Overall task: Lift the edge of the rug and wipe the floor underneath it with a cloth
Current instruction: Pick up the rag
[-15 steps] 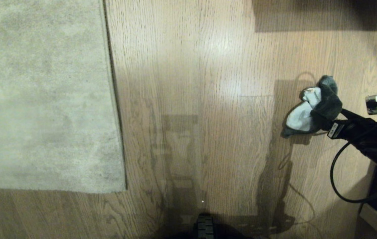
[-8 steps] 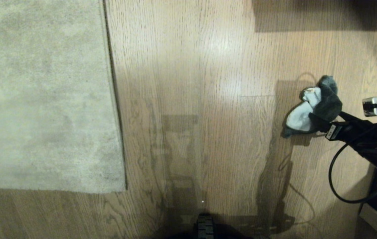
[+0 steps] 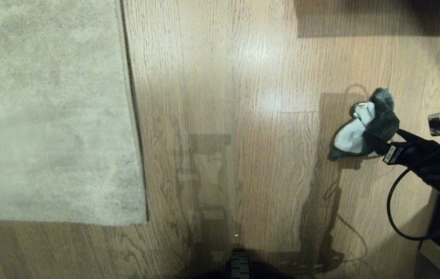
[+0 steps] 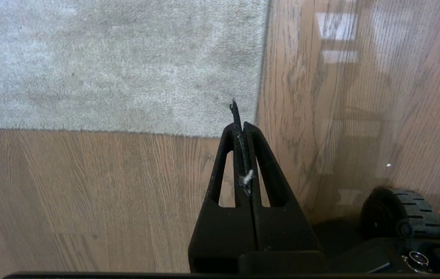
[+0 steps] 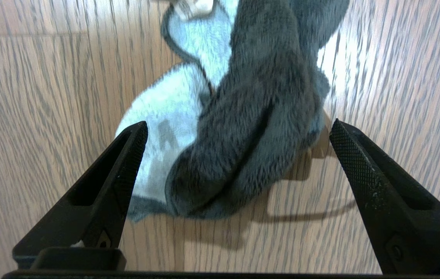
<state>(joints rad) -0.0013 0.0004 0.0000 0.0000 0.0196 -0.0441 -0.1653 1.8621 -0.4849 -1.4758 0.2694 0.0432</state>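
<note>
A wood floor (image 3: 223,77) fills the view, the rug edge (image 3: 132,116) lying flat at its left. At the floor's right edge, the cloth (image 3: 367,130) lies bunched directly ahead of the right hand (image 5: 235,155), fingers spread around it, not pinching. The left hand (image 4: 242,128), pressed together, hangs near the rug's corner.

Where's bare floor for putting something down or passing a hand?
Widest free patch: the floor between the rug edge and the cloth. A narrower bare strip runs along the rug's near border. Crowded at far right, where the open right gripper straddles the cloth amid cables. The shut left gripper hovers near the rug corner.
</note>
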